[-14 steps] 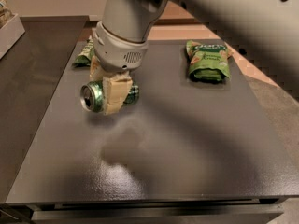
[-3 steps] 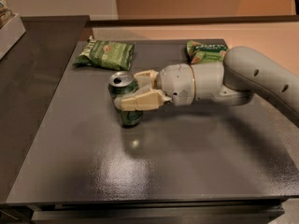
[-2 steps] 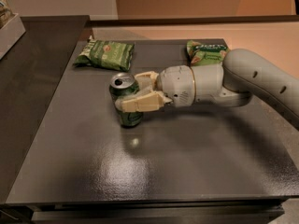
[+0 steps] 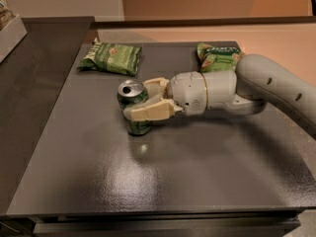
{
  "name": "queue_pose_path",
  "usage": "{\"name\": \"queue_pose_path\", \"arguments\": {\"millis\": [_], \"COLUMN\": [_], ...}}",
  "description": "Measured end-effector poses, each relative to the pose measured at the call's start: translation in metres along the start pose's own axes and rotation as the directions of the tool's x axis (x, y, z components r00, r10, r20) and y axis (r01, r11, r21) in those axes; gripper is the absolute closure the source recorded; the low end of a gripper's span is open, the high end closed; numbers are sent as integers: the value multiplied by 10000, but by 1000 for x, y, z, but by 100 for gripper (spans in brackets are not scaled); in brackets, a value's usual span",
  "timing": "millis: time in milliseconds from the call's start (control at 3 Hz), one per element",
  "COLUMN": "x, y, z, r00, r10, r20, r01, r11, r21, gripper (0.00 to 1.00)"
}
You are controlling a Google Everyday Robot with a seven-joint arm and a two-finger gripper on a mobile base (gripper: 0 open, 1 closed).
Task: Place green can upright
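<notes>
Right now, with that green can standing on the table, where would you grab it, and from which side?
Grip the green can by its curved wall at mid-height, coming in level from the side. It stands upright on the table, pull-tab end up, so the round body offers two opposite faces. The gripper, reaching from the picture's right, is opening around it just so.

Gripper (image 4: 138, 98): mid-table, opening around the green can (image 4: 131, 89).
Obstacles: snack bag (image 4: 111, 58) at 11 o'clock, second snack bag (image 4: 217, 57) at 2, arm (image 4: 276, 83) at 3.
Free: table (image 4: 148, 181) from 4 to 9 o'clock.
</notes>
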State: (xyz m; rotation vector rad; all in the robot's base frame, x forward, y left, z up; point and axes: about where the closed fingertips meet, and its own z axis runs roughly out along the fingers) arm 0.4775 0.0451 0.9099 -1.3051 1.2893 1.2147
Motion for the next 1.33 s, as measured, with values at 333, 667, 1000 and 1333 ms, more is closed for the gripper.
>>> {"name": "queue_pose_path", "arguments": {"millis": [333, 667, 1000, 1333], "x": [2, 5, 7, 7], "y": [1, 2, 2, 2], "z": [-1, -2, -4, -4], "r00": [10000, 10000, 10000, 10000], "r10": [-83, -91, -88, -88], "r20": [17, 17, -21, -21], "r01": [83, 91, 88, 88], "r11": [10000, 10000, 10000, 10000], "r21": [-14, -11, 2, 2], "gripper": [35, 13, 0, 0]}}
